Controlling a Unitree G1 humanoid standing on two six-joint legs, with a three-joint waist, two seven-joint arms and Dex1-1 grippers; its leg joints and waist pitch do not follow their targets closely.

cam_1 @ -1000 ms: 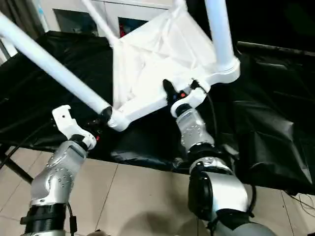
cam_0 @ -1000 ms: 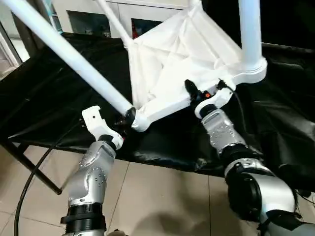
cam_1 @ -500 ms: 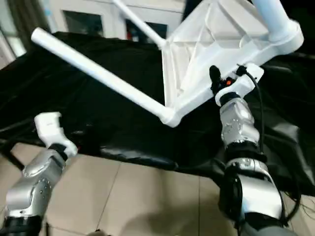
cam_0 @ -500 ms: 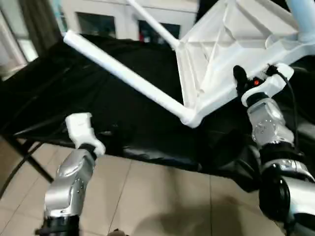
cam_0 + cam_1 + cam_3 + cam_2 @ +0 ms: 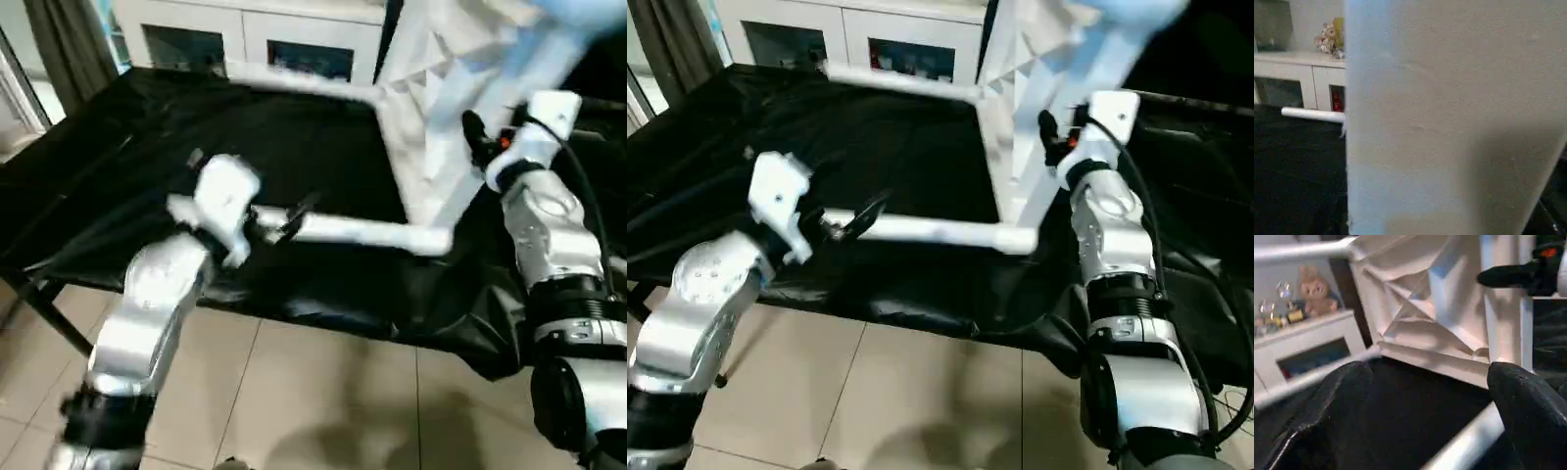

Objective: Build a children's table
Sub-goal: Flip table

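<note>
Left eye view, nearest first: two silver forearms with smooth metal casings rise from the lower edge over a floor of pale glossy tiles point(image 5: 323, 392). The left pincer point(image 5: 284, 217) sits at about 9 o'clock from the centre, its white housing rounded and its two black fingers spread wide, released, above a long white tubular leg point(image 5: 358, 231) without closing on it. In the left wrist view those matte black fingers point(image 5: 1327, 416) stand far apart with that round leg passing below, behind the right-hand one.

The bench point(image 5: 118, 166) is draped in a black, slightly shiny, creased sheet. On it the children's table point(image 5: 426, 127) stands tipped up on its edge at about 1 o'clock, white plastic, its underside crossed by triangular ribs, with a round corner socket point(image 5: 436, 238) low down where the near leg joins. Another thin leg point(image 5: 294, 83) runs level toward 11 o'clock.

The right pincer point(image 5: 475, 137) at 2 o'clock has one black finger pressed against the top's edge; its jaws are closed on the edge.

Farthest, at 12 o'clock, a white cabinet point(image 5: 255, 34) with dark glazed fronts; a plush toy point(image 5: 1315, 293) sits on it. No writing is readable.
</note>
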